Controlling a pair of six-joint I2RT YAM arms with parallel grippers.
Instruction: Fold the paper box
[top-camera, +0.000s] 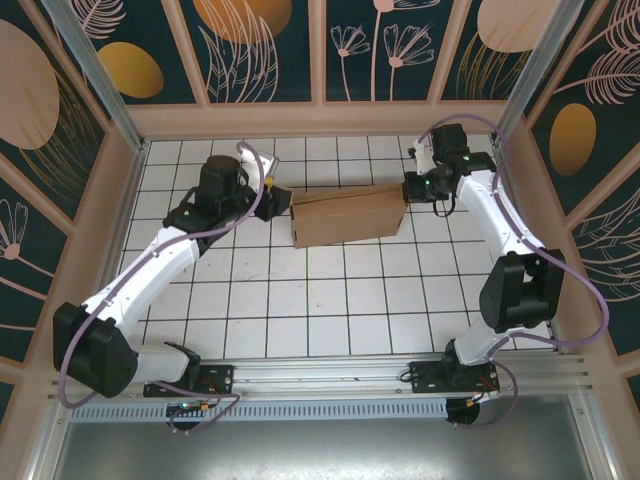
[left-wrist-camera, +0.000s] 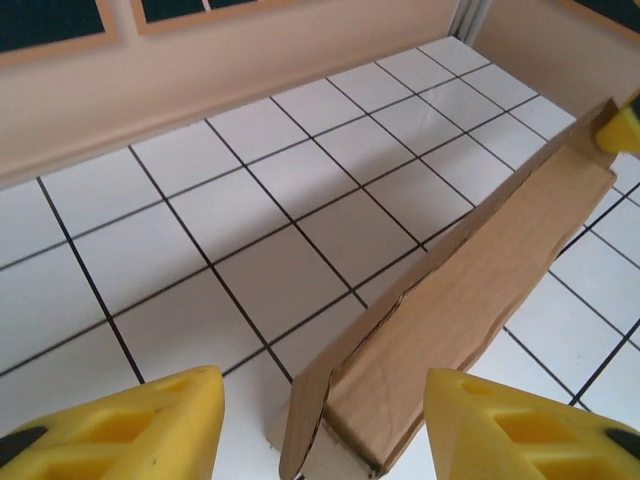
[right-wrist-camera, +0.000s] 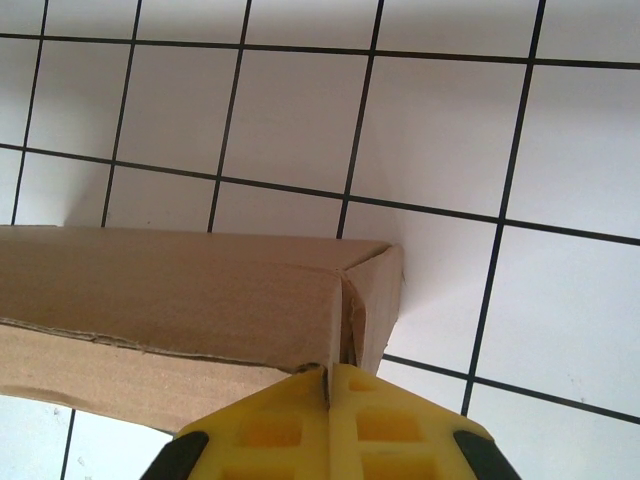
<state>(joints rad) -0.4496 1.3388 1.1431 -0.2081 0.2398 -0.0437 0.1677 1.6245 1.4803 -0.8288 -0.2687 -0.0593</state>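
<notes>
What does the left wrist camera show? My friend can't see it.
A folded brown box sits on a white tiled table, stretching away to the upper right. The left gripper is at its near end, yellow fingers spread on either side.

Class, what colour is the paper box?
Plain brown; the paper box shows best in the left wrist view.
</notes>
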